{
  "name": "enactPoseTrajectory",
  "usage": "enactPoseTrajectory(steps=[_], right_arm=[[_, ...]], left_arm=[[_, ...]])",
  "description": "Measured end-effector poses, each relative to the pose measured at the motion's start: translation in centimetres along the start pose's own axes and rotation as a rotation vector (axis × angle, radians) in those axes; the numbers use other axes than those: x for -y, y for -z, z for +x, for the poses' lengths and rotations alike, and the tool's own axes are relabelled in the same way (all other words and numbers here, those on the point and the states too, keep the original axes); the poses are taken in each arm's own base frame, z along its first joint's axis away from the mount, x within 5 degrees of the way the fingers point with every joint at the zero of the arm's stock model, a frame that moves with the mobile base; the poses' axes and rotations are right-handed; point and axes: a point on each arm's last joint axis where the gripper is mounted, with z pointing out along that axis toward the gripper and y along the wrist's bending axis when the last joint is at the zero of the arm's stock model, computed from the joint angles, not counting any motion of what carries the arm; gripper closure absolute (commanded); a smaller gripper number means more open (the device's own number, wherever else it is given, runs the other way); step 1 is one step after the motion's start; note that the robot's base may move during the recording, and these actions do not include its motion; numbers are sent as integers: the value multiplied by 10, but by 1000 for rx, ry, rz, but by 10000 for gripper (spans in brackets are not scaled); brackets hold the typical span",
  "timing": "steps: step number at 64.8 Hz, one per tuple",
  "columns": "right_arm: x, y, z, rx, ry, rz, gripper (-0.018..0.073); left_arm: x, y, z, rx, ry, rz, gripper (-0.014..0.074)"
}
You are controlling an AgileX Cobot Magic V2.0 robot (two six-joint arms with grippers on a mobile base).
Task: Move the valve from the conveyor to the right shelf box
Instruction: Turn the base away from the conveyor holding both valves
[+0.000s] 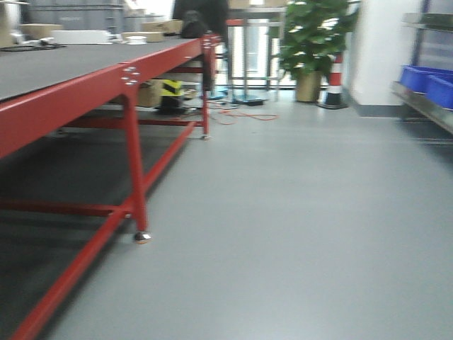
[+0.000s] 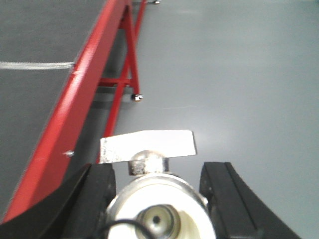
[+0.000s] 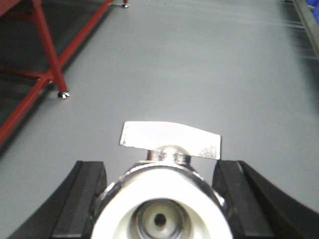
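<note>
My left gripper is shut on a silver valve with a white end opening and a flat metal handle on top; black fingers flank its body. My right gripper is shut on a second, similar valve with its handle up. Both valves hang above the grey floor. The shelf at the right edge of the front view holds blue boxes. The conveyor is in view. Neither gripper shows in the front view.
A long red-framed conveyor with a dark grey top runs along the left; its legs and feet stand on the floor, also in the left wrist view. A potted plant, a striped cone and cables lie ahead.
</note>
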Motion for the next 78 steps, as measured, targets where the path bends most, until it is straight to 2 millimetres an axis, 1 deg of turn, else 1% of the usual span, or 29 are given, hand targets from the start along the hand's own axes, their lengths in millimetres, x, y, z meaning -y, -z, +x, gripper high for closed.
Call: enactPoseTrajectory(steps=[78], right_arm=[[0, 1, 0, 3, -2, 0, 712]], left_arm=[[0, 0, 0, 1, 0, 0, 708]])
